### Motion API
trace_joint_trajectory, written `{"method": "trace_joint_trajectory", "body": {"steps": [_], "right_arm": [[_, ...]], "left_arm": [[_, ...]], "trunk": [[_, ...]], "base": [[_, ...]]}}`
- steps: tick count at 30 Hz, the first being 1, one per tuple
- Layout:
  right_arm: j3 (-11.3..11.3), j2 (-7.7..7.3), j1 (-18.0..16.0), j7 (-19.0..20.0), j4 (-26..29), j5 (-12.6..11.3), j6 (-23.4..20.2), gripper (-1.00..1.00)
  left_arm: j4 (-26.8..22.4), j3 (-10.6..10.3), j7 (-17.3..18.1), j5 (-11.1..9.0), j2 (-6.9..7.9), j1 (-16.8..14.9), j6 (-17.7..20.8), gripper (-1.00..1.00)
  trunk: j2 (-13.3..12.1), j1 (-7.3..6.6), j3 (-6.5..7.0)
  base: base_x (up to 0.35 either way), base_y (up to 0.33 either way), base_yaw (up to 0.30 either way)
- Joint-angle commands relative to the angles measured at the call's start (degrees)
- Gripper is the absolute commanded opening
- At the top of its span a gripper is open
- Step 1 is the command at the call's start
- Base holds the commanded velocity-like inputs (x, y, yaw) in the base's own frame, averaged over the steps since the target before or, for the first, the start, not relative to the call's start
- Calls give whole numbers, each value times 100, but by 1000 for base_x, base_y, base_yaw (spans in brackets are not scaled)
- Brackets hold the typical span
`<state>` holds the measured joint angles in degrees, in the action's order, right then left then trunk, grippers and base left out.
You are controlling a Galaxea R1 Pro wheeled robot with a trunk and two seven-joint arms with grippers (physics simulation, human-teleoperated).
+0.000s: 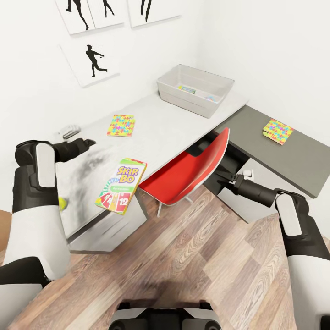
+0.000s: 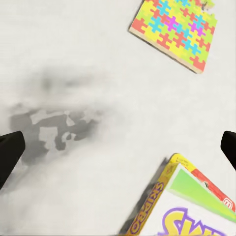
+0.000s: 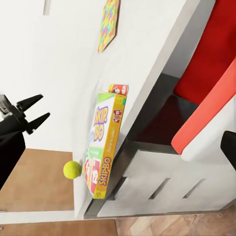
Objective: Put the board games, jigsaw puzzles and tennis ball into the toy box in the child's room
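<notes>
Head view: toy box (image 1: 183, 94) on table (image 1: 156, 133) holds flat boxes.

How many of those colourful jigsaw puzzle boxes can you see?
2 for sure: one jigsaw puzzle lies on the pale table, another on the dark grey cabinet top. Colourful items inside the toy box are too small to identify.

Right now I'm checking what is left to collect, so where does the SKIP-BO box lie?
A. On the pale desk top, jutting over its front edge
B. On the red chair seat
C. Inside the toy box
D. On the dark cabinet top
A: the SKIP-BO box lies flat on the table, one corner past the front edge, far from the toy box.
</notes>
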<state>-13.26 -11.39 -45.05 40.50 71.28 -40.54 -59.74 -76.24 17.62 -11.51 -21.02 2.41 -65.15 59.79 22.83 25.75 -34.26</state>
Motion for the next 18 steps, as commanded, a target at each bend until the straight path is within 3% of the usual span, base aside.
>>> {"method": "trace_joint_trajectory", "body": {"steps": [1,2,5,6,8,9,11,12,13,14,15,16,17,18], "right_arm": [[-9,-1,-4,37,0,29,-26,100],[-9,-1,-4,37,0,29,-26,100],[-4,2,-2,37,0,29,-26,100],[-3,3,-1,37,0,29,-26,100],[-2,1,1,37,0,29,-26,100],[-5,-1,3,37,0,29,-26,100],[-7,-3,3,40,0,29,-26,100],[-8,-7,6,42,0,29,-26,100],[-10,-8,9,43,-2,31,-26,100],[-15,-9,21,46,-13,33,-26,100],[-19,-12,33,48,-17,32,-26,100],[-30,-17,79,50,-24,33,-26,100],[-35,-23,114,53,-26,34,-26,100],[-41,-48,186,57,-33,30,-26,100]], "left_arm": [[6,-3,-53,-228,110,6,21,100],[11,-5,-53,-312,162,11,21,100],[26,-29,-43,-850,450,78,21,100],[28,-46,-37,-1122,596,137,21,100],[29,-78,-33,-1430,768,213,21,100],[30,-141,-31,-1784,975,306,21,100],[30,-236,-26,-2196,1225,416,21,100],[30,-355,-13,-2676,1519,542,21,100],[30,-425,0,-2941,1678,612,21,100],[27,-584,47,-3512,1998,762,21,100],[21,-674,76,-3809,2158,846,21,100],[9,-851,146,-4422,2468,1025,21,100],[2,-928,183,-4723,2618,1115,21,100],[-11,-1050,251,-5291,2917,1297,21,100]], "trunk": [[9,3,-8],[9,3,-8],[9,3,-8],[9,3,-8],[9,3,-8],[9,3,-8],[9,3,-8],[9,3,-8],[9,3,-8],[9,3,-8],[9,3,-8],[9,3,-8],[9,3,-8],[9,3,-8]], "base": [[0,0,0],[0,0,0],[0,0,0],[0,0,0],[0,0,0],[0,0,0],[0,0,0],[0,0,0],[0,0,0],[0,0,0],[0,0,0],[0,0,0],[0,0,0],[0,0,0]]}}
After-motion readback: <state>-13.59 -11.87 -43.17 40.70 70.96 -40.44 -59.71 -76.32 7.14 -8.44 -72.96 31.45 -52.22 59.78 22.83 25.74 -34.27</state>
